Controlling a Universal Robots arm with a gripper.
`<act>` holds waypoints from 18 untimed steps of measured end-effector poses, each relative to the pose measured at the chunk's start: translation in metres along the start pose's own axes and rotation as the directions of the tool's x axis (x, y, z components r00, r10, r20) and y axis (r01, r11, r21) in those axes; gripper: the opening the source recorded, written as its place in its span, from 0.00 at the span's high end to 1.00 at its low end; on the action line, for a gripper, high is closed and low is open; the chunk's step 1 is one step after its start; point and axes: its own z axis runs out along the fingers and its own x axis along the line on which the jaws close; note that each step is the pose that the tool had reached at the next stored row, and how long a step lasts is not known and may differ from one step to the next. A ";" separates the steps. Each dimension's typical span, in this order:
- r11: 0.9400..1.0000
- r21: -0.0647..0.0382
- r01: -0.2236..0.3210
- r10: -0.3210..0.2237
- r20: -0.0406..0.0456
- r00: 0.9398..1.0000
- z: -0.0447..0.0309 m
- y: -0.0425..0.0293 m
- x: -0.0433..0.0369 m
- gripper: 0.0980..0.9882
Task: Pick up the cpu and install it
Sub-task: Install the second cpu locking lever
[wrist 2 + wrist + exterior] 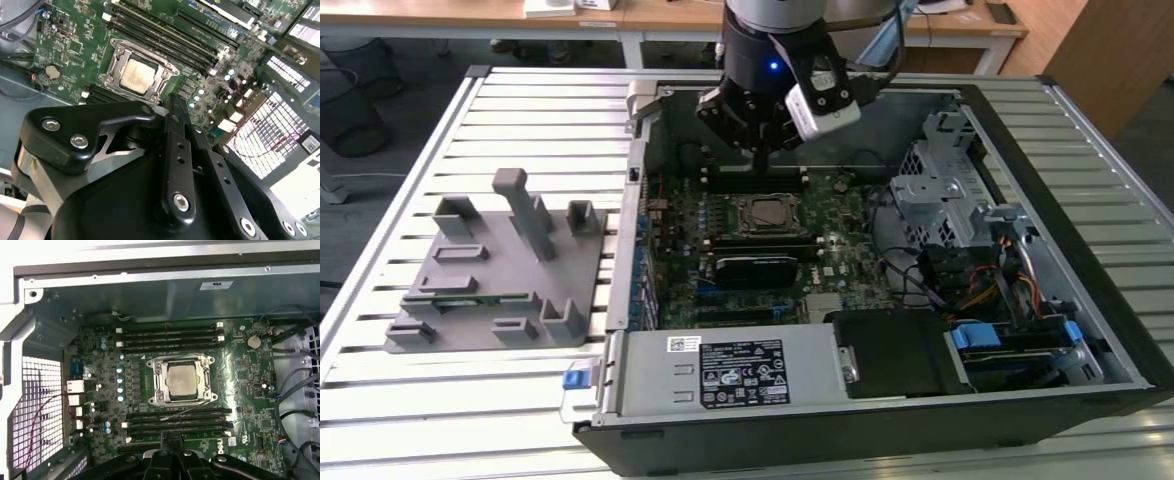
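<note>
The cpu point(765, 213) is a small square chip with a pale silver top. It lies flat in the metal-framed socket on the green motherboard inside the open computer case, and both wrist views look down on it point(137, 72) point(181, 381). My gripper point(761, 165) hangs above the board, over the memory slots just beyond the socket and apart from the chip. In both wrist views its black fingers point(174, 107) point(171, 440) are pressed together with nothing between them.
A grey plastic fixture point(494, 270) with upright posts stands on the slatted table at the exterior view's left. Inside the case are a black block point(750, 268) near the socket, a power supply point(720, 370), a metal drive cage point(941, 190) and loose cables point(987, 290).
</note>
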 end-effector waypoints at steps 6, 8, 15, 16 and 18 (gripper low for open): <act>1.000 -0.007 -0.001 0.001 -0.004 1.000 0.0091 -0.0002 -0.0089 0.99; 1.000 -0.007 -0.001 0.001 -0.004 1.000 0.0127 -0.0005 -0.0095 0.99; 1.000 -0.008 -0.001 0.001 -0.005 1.000 0.0223 -0.0014 -0.0097 0.99; 1.000 -0.008 -0.001 0.001 -0.005 1.000 0.0224 -0.0014 -0.0097 0.99; 1.000 -0.009 0.000 0.000 -0.006 1.000 0.0237 -0.0013 -0.0109 0.99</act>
